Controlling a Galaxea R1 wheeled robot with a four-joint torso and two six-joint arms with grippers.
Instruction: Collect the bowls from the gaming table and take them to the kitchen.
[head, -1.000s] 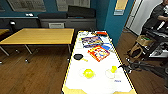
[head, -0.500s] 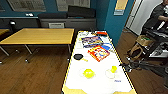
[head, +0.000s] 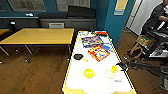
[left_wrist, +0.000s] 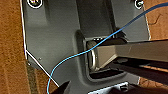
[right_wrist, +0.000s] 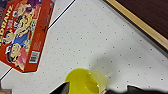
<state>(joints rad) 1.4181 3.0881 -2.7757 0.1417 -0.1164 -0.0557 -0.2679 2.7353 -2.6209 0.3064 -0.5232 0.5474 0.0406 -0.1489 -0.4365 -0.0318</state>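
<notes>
The right gripper (head: 119, 67), finger state unclear, nears a yellow cup (right_wrist: 86, 82); red box (right_wrist: 23, 35) lettering unreadable.

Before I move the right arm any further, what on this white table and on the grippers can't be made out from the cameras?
- Right gripper, head view: too blurred to tell open or shut, or whether it touches the small yellow cup.
- Yellow cup, right wrist view: its lower part is cut off by the picture's edge.
- Pale bowl, head view: faint against the gaming table; contents unreadable.
- Yellow-green bowl: the surrounding pale rim is unclear.
- Left wrist view: robot parts and a blue cable hide the fingers.
</notes>
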